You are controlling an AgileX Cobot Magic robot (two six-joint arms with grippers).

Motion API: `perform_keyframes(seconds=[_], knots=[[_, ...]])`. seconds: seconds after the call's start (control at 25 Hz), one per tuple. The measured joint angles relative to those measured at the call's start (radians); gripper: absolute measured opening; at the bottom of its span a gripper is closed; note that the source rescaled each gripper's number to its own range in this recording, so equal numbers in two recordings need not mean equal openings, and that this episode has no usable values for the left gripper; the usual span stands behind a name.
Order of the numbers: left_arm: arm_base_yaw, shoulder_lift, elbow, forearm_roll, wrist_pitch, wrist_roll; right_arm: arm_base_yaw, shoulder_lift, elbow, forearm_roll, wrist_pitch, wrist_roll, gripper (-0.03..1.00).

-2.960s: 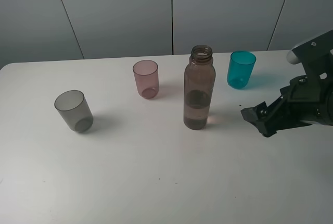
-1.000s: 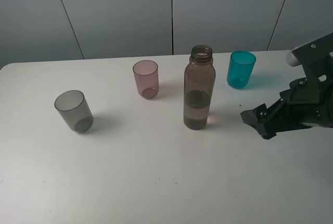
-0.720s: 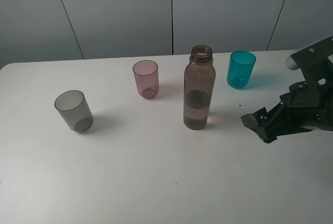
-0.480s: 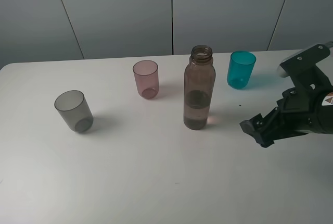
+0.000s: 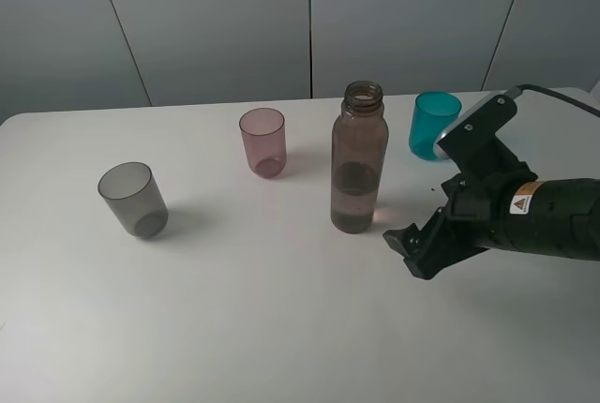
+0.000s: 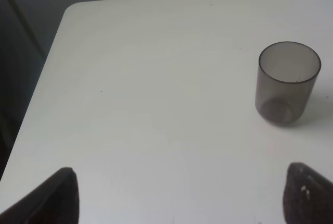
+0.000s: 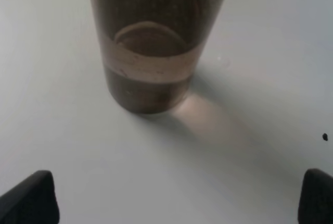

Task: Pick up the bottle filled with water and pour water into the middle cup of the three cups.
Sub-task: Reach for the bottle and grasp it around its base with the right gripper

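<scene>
The white table (image 5: 281, 337) filled most of the high view, with grey wall panels behind it. The right arm (image 5: 539, 220) reached in from the right side, low over the tabletop, a cable running off its upper end. Its right gripper (image 5: 411, 253) pointed toward the bottle (image 5: 358, 164) and sat near the bottle's base without touching it. In the right wrist view the two fingertips showed at opposite corners, so the jaws stood wide apart with nothing between them, and the bottle's base lay ahead of the gap.

The bottle stood upright and uncapped near the middle of the table, with water in its lower part. It was nearer the camera than the pink cup (image 5: 262, 141) on its left and the teal cup (image 5: 434, 125) on its right. The grey cup (image 5: 134, 199) stood well apart at the far left. All three cups were upright.

The left gripper (image 6: 177, 203) appeared only in its own wrist view. There its dark fingertips were spread wide and held nothing, with the grey cup beyond them and to one side. A tiny black speck (image 5: 432, 188) lay on the table between the teal cup and the right gripper.
</scene>
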Motion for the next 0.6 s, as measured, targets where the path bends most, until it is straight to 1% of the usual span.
perform_keyframes(seconds=[0.04, 0.16, 0.28, 0.36, 0.44, 0.6], knots=[[0.000, 0.000, 0.000, 0.000, 0.000, 0.000, 0.002, 0.015, 0.000, -0.024, -0.018, 0.029, 1.00], [0.000, 0.000, 0.000, 0.000, 0.000, 0.000, 0.002, 0.052, 0.000, -0.098, -0.114, 0.133, 1.00], [0.000, 0.000, 0.000, 0.000, 0.000, 0.000, 0.002, 0.079, 0.000, -0.130, -0.230, 0.213, 1.00], [0.000, 0.000, 0.000, 0.000, 0.000, 0.000, 0.002, 0.098, 0.000, -0.141, -0.295, 0.240, 1.00], [0.000, 0.000, 0.000, 0.000, 0.000, 0.000, 0.002, 0.127, 0.011, -0.159, -0.370, 0.252, 1.00], [0.000, 0.000, 0.000, 0.000, 0.000, 0.000, 0.002, 0.187, 0.023, -0.197, -0.492, 0.264, 1.00]])
